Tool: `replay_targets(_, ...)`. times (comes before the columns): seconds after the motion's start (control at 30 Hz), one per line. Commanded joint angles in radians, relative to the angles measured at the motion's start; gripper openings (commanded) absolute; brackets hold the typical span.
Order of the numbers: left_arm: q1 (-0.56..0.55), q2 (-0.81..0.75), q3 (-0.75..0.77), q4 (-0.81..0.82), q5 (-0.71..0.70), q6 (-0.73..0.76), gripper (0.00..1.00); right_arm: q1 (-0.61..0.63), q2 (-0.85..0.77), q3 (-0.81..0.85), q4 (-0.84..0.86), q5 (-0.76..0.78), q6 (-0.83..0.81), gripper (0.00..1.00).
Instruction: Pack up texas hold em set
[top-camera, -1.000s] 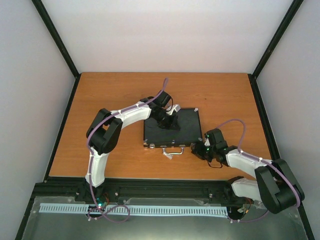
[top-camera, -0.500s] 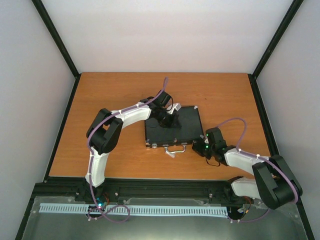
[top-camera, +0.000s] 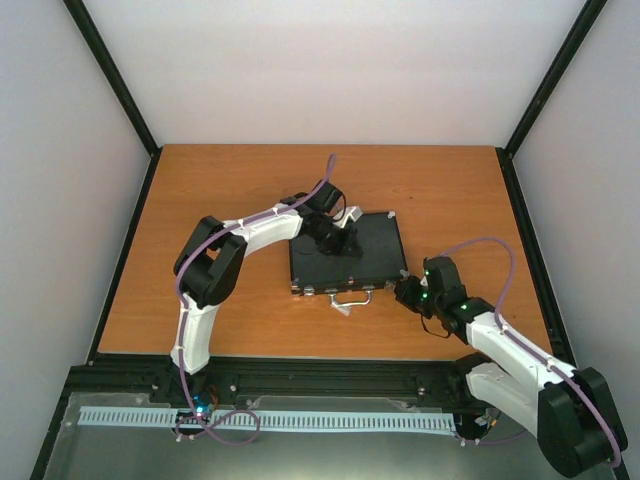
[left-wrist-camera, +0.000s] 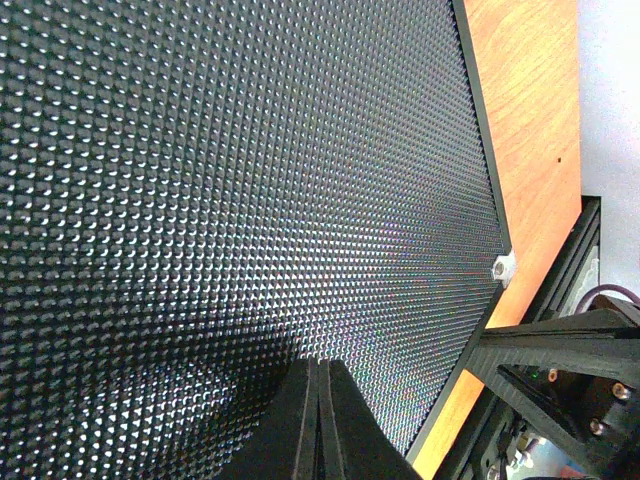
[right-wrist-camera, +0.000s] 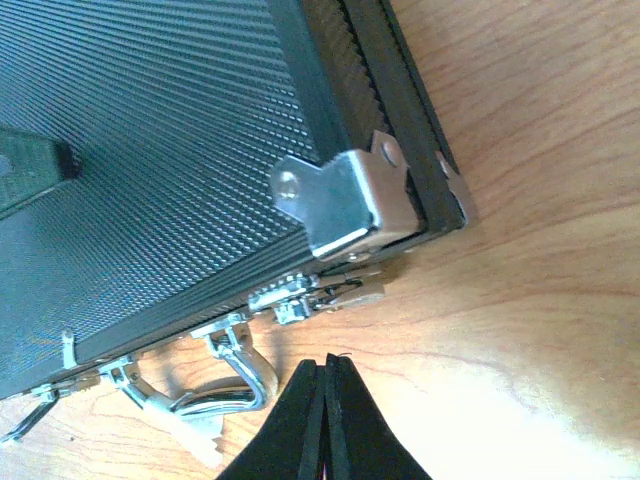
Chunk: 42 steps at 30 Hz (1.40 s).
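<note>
Top external view: the black briefcase (top-camera: 368, 268) lies flat and closed near the middle of the orange worktop (top-camera: 220, 190). Its silver handle (top-camera: 347, 297) is on the near edge, facing the arm bases. The left claw (top-camera: 340, 247) is down on the lid (top-camera: 378, 240), on its left half, with the fingers pressed together and nothing between them. The right claw (top-camera: 403, 292) sits low over the worktop just beside the case's near right corner, also pinched together and empty. Whether it touches the corner cannot be told from here.

Left wrist view: the lid's studded black surface fills nearly the whole picture. The left claw's two fingers meet in a thin seam at the bottom edge, right at the lid. A small silver fitting (left-wrist-camera: 502, 267) marks the lid's corner, with bare worktop beyond it. Part of the right arm (left-wrist-camera: 560, 370) shows dark at the lower right.

Right wrist view: the near right corner of the briefcase, capped by a silver corner bracket (right-wrist-camera: 345, 205), lies just ahead of the right claw. That claw's fingers are closed on each other at the bottom edge, over bare wood and apart from the case. A silver latch (right-wrist-camera: 315, 290) sits on the front edge, and the handle lies folded down at the lower left. The left claw's dark tip shows on the lid at the far left.
</note>
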<state>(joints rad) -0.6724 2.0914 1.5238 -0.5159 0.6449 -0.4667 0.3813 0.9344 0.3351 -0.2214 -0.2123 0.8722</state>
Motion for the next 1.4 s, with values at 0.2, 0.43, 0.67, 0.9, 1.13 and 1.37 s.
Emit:
replay_targets(0.2, -0.023, 0.090, -0.070, -0.107, -0.028, 0.017, 0.01, -0.003, 0.119, -0.011, 0.088, 0.037, 0.031, 0.03)
replay_targets(0.43, -0.022, 0.082, -0.056, -0.131, -0.032, 0.040, 0.01, -0.003, 0.204, 0.032, 0.121, 0.042, 0.021, 0.03)
replay_targets(0.67, -0.009, 0.015, 0.098, -0.245, -0.100, 0.086, 0.01, -0.003, 0.161, 0.138, -0.043, 0.034, -0.097, 0.03)
replay_targets(0.9, 0.041, -0.081, 0.304, -0.375, -0.179, 0.089, 0.22, 0.008, 0.151, 0.267, -0.182, -0.027, -0.187, 0.03)
replay_targets(1.13, 0.203, -0.140, 0.273, -0.369, -0.190, 0.040, 0.25, 0.102, 0.233, 0.349, -0.144, -0.065, -0.210, 0.03)
replay_targets(1.37, 0.344, -0.076, 0.256, -0.312, -0.159, 0.024, 0.17, 0.225, 0.389, 0.513, -0.092, -0.087, -0.235, 0.03)
